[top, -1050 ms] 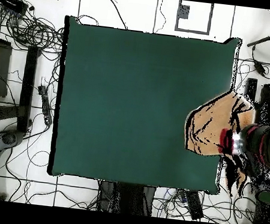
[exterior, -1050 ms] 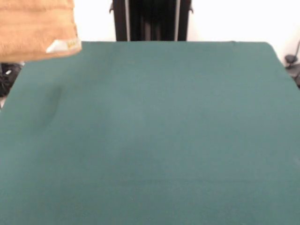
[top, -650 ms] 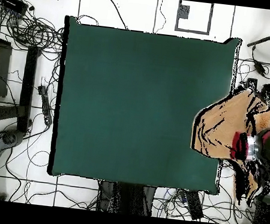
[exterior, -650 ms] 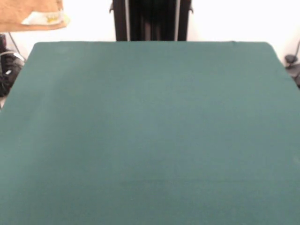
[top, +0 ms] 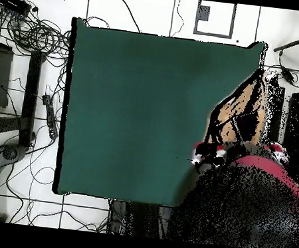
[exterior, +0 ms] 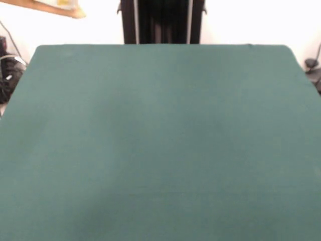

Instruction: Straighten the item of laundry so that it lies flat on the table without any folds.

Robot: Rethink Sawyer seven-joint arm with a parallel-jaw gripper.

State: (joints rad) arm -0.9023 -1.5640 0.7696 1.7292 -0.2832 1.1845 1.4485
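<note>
The towel (top: 239, 111) hangs bunched in the air over the table's (exterior: 160, 140) edge — none of it lying flat — beneath the arm (top: 251, 194). The gripper is closed on it. Released here, the cloth would likely land crumpled or slip off.

You see the towel (top: 241, 113) raised off the table (top: 146, 115), over its right edge in the overhead view.

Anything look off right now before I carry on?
Yes. The towel is off the table, hanging in the air at one table edge. The front view shows only its corner at the top. Nothing lies on the table.
</note>
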